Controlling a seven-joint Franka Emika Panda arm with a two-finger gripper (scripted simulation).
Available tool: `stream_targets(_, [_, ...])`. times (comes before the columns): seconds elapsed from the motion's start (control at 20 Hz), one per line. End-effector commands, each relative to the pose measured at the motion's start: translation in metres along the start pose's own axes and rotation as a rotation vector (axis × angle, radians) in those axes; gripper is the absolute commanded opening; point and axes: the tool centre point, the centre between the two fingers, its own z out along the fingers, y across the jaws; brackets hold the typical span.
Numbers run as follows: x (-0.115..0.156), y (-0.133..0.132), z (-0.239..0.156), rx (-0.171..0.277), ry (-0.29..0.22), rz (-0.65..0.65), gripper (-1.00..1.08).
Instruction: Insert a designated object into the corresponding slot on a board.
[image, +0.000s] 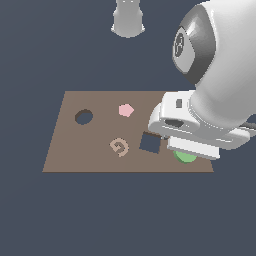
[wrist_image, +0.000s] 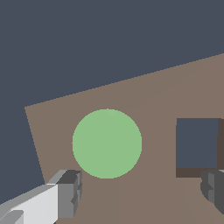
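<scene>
I have the tool (wrist_image: 142, 192) hanging over the near corner of the board (image: 95, 145), its fingers (wrist_image: 68, 192) spread wide and holding nothing. The green disc (wrist_image: 106, 143) lies flat on the board directly below the tool, ahead of the fingertips and clear of both. The square hole (wrist_image: 197, 143) sits just beside one finger. The round hole (image: 83, 117) is well away from the tool, across the board.

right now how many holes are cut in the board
2. A round hole sits near the exterior view's left end of the board. A square hole sits nearer the middle, beside the green disc. The arm may hide more.
</scene>
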Motion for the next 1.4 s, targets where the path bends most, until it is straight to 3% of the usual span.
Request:
stream_targets(0.0, [0.006,-0.008,0.006,0.000,0.001,0.024,1.00])
stream_targets(0.5, [0.018,-0.024,0.019,0.000,0.001,0.067,1.00])
stream_targets(1.35, [0.019,-0.024,0.039,-0.001,0.000,0.069,1.00])
